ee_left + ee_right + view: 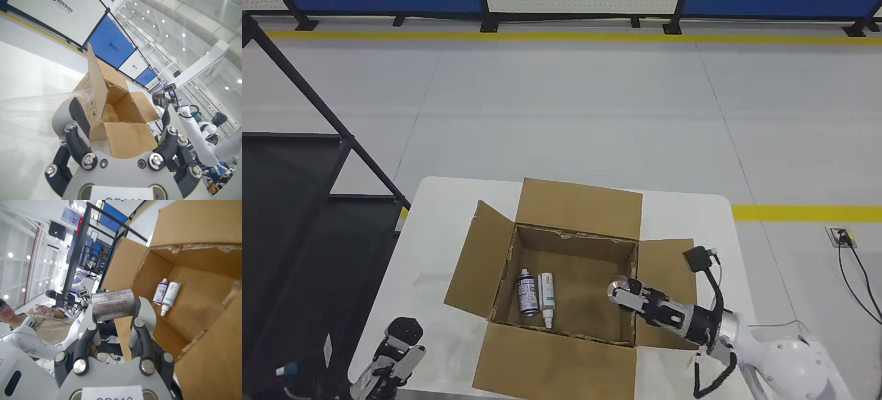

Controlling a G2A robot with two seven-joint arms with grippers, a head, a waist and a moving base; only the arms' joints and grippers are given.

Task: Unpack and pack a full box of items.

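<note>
Pads of the right claw (115, 307) are pressed onto a rusty metal cylinder (111, 303), which is held crosswise over the right-hand side of the open cardboard box (198, 281), above its rim. A purple-labelled bottle (160, 291) and a white bottle (171, 293) are laid side by side on the box floor, toward its left wall. If the cylinder is being packed, as seems likely, it is best lowered straight onto the bare floor, steered clear of the torn right flap and the bottles, and released only once rested. The left claw (121, 111) is spread wide, empty, near the front left corner of the table (682, 215).
</note>
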